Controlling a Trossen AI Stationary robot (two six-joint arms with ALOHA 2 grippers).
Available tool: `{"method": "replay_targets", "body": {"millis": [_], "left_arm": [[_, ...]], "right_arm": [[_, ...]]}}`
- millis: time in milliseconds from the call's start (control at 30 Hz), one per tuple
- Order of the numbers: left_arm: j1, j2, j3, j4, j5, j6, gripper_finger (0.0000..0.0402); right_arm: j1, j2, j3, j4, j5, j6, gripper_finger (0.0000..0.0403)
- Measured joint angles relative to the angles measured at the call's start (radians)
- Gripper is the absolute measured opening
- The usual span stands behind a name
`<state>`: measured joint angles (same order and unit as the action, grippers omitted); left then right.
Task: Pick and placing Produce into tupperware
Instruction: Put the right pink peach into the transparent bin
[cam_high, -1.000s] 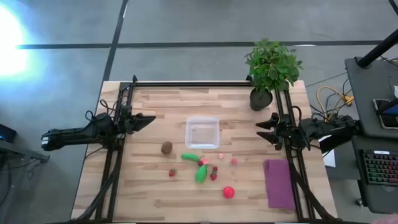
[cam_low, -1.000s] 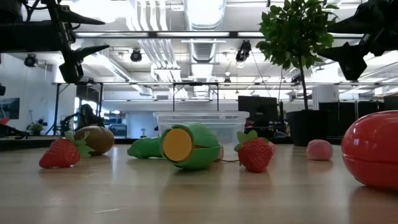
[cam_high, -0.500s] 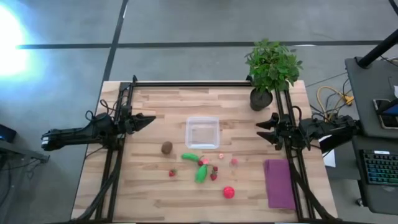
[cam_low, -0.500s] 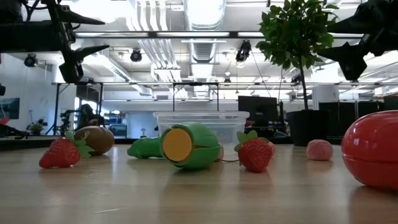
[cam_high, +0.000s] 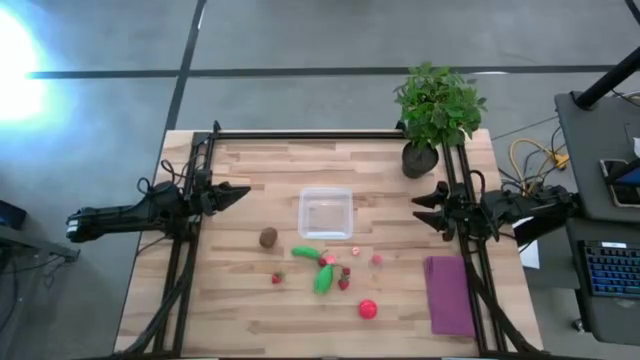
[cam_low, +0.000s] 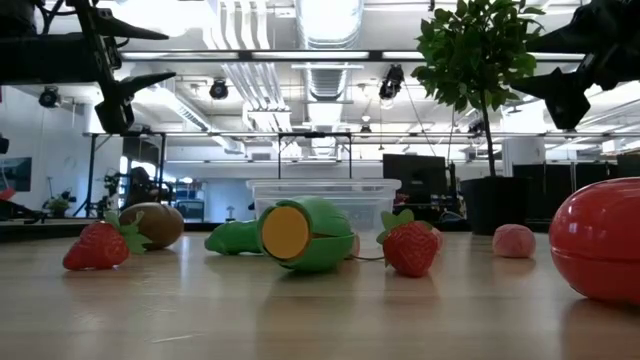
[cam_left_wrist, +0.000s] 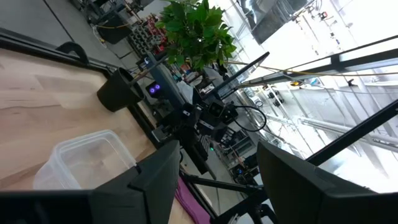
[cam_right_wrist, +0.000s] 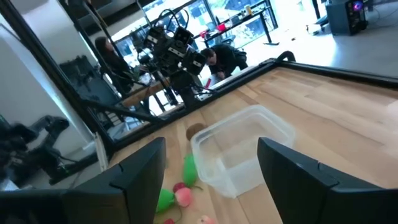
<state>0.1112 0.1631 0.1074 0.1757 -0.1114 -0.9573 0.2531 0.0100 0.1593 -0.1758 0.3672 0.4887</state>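
End effectors (cam_high: 240, 192) (cam_high: 420, 209) (both open) flanking tupperware (cam_high: 326, 213)

The worktop (cam_high: 250, 300) is pale striped wood, the tupperware (cam_high: 326, 213) clear, the cloth (cam_high: 448, 295) purple. The kiwi (cam_high: 268, 237) is brown, two pieces (cam_high: 322, 279) green, the ball (cam_high: 368, 309) red, the strawberries (cam_low: 98, 247) red with green leaves.

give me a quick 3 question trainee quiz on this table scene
1. True or false: the tupperware already holds produce.
2. Which item lies nearest the purple cloth? A) kiwi B) red ball C) potted plant
3. Fill in: the left tool and right tool both hang at the table's ____, fingers open.

Key: 1 false, it looks empty; 2 B; 3 sides.
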Motion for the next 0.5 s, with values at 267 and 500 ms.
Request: {"method": "replay_targets", "body": {"millis": [267,500], "left_arm": [[0.0,0.0,0.0,0.0,0.0,0.0,0.0201],[0.0,0.0,0.0,0.0,0.0,0.0,0.0201]], "right_arm": [[0.0,0.029,0.0,0.023,-0.008,0.413,0.0245],[0.0,0.045,-0.001,0.136,0.0,0.543,0.0244]]}}
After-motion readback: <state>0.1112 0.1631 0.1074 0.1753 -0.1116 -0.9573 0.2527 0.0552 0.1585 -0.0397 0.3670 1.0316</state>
